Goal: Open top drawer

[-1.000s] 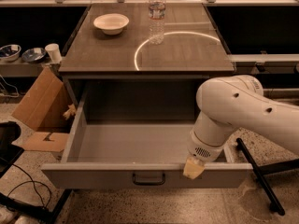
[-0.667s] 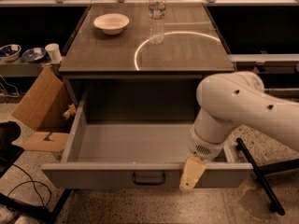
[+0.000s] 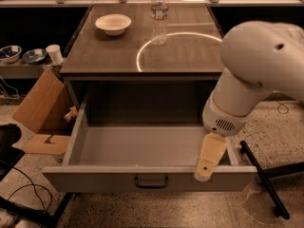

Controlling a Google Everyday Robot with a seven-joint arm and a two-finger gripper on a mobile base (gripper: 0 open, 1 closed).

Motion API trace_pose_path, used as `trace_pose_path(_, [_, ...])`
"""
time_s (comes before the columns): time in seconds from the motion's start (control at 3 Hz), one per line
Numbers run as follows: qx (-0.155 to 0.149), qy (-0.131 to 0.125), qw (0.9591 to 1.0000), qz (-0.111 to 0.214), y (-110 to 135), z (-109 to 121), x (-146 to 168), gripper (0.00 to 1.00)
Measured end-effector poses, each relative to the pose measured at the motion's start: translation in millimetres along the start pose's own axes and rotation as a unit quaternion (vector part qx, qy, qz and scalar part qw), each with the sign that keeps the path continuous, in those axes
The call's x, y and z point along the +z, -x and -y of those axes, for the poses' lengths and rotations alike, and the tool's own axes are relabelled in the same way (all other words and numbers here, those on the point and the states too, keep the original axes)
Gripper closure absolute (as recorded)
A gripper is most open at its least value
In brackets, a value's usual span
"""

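Here the pincer (image 3: pixel 209 159) (width: cannot tell) overlaps the front of the open top drawer (image 3: pixel 95 179).

Pincer (image 3: pixel 204 169) low R, pointing down, under bent arm (image 3: pixel 256 75).

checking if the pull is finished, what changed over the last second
The arm's big white joint swung up and to the right in view. The gripper rose but in view still sits at the front edge of the top drawer, right of its handle. The drawer is open as far as before. The bowl and bottle have not moved.
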State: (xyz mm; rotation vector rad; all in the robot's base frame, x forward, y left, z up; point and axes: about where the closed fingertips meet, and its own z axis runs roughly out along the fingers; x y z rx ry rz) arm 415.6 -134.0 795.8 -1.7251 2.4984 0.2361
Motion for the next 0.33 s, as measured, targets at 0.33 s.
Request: trace_pose_path(0.33, [-0.06, -0.032, 0.9976, 0.01, 5.7, -16.6, -50.3, 0.0])
